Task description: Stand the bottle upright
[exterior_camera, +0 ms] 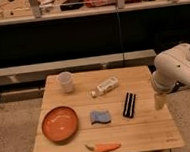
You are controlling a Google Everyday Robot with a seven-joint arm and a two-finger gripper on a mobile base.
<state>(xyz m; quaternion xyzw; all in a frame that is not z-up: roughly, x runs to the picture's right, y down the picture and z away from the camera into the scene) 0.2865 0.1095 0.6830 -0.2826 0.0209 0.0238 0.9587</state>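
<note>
Camera view: I'm watching the small white plastic bottle point(104, 86) lying flat, gripper point(160, 102) hanging well apart, opening unclear.

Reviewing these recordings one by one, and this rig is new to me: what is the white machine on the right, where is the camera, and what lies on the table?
The white machine is a robot arm; its gripper hangs by the right edge of the table, with nothing seen in it. One camera looks down on that wooden table. On it: a translucent cup, the bottle lying on its side, a black bar, a blue sponge, an orange plate and a carrot.
</note>
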